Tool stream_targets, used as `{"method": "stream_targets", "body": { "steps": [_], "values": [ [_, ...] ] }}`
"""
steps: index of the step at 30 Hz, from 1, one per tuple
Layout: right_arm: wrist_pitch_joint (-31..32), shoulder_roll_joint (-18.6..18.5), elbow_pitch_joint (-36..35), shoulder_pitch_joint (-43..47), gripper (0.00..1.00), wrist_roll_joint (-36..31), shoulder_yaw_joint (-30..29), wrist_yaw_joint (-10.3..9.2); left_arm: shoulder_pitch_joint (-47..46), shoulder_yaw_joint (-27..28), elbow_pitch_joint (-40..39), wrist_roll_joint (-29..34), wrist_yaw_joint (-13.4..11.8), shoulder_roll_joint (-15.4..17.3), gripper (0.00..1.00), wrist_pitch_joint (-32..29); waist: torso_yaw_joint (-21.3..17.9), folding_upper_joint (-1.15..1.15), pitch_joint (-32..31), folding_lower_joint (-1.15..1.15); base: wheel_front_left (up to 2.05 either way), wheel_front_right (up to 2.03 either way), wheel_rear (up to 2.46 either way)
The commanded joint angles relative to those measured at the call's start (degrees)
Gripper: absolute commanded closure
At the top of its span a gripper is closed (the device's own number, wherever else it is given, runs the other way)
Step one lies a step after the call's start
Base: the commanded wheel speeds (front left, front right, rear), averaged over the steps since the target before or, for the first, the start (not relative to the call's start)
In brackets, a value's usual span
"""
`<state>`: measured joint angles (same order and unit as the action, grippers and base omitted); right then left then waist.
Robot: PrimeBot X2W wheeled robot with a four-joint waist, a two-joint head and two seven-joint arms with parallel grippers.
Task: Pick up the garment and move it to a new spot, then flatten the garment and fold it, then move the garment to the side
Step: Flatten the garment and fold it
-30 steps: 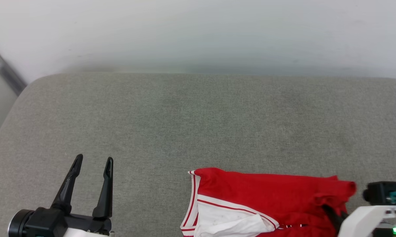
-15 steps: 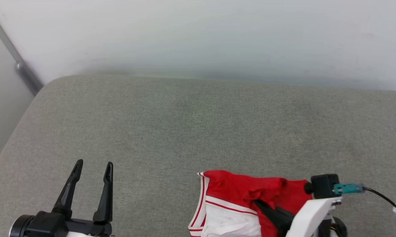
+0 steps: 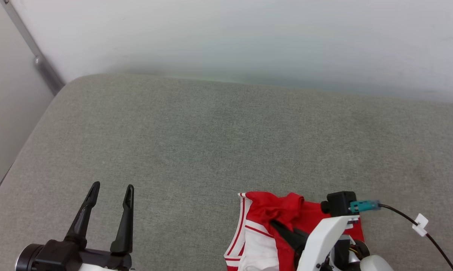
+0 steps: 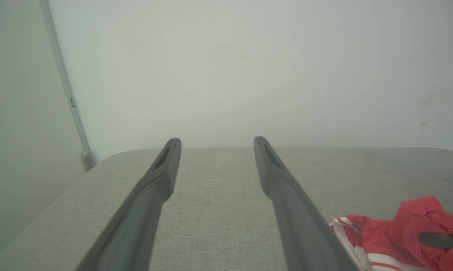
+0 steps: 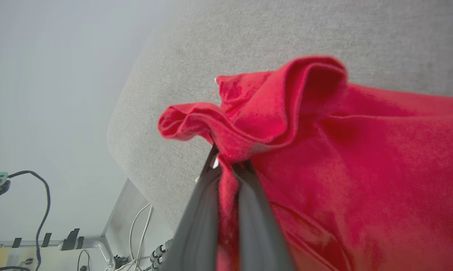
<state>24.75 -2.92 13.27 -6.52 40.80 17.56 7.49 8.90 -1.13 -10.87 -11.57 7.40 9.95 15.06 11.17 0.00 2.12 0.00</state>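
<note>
The right gripper [image 5: 229,162] is clamped on a bunched red fold of the garment [image 3: 266,206], which lies crumpled on the near part of the grey cushion [image 3: 196,143]. The left gripper [image 3: 112,186] hovers well apart to its left, its 2 fingers spread wide.

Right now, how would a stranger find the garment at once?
Start at the grey cushion before the pale wall. Near its front edge, right of centre, the garment lies bunched, a fold pinched in the right end effector. It alone is red, with white panels and striped trim.
</note>
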Motion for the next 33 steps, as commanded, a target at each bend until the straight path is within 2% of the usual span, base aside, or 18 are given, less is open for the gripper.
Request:
{"method": "stream_targets", "body": {
  "steps": [1,2,9,14,19,22,25,30,33],
  "values": [
    [-0.6,0.1,1.3,-1.2,0.8,0.0,1.1,0.0,-0.7,0.1,0.1,-0.1,0.1,-0.2,0.0,0.2,0.3,0.0,0.3,0.0,0.0,0.0,0.0],
    [-1.0,0.1,1.9,-1.6,0.0,0.0,1.9,0.0,-0.7,0.2,0.2,-0.1,0.1,-0.1,0.0,0.2,0.3,0.0,0.3,0.0,0.0,0.0,0.0],
    [-2.2,0.0,1.3,-4.0,0.0,2.9,7.1,0.0,-0.7,0.7,0.6,-0.2,0.1,-0.1,0.0,0.2,-0.2,0.0,0.3,0.0,0.0,0.0,0.0],
    [-2.3,0.0,0.8,-6.7,0.0,1.2,4.9,0.0,-1.0,0.5,0.6,0.1,0.1,-0.1,0.0,0.2,-1.2,0.0,-0.3,0.0,0.0,0.0,0.0],
    [-1.0,0.1,0.2,-9.9,0.0,-7.8,-1.7,0.0,-0.9,0.4,0.4,0.2,0.1,-0.1,0.0,0.2,-3.0,0.0,-0.3,0.0,0.0,0.0,0.0],
    [-1.3,-0.4,-2.1,-11.6,0.0,-17.4,-5.2,0.0,-1.2,0.5,0.3,0.1,0.1,-0.2,0.0,0.2,-4.1,0.0,-0.1,0.0,0.0,0.0,0.0],
    [-3.1,-4.3,-5.1,-11.9,0.0,-24.7,-6.7,-0.02,-1.3,0.6,0.1,0.2,0.1,-0.3,0.0,0.2,-5.0,0.0,0.3,0.0,0.0,0.0,0.0],
    [-10.4,-11.4,-9.9,-9.1,0.0,-28.5,-8.9,-0.02,-1.8,0.7,-0.1,0.3,0.1,-0.3,0.0,0.2,-6.4,0.0,1.0,0.0,0.0,0.0,0.0],
    [-15.4,-13.6,-12.4,-6.2,0.0,-28.9,-11.5,-0.01,-2.2,0.6,-0.2,0.2,0.1,-0.5,0.0,0.2,-6.8,0.0,1.2,0.0,0.0,0.0,0.0]
  ]
}}
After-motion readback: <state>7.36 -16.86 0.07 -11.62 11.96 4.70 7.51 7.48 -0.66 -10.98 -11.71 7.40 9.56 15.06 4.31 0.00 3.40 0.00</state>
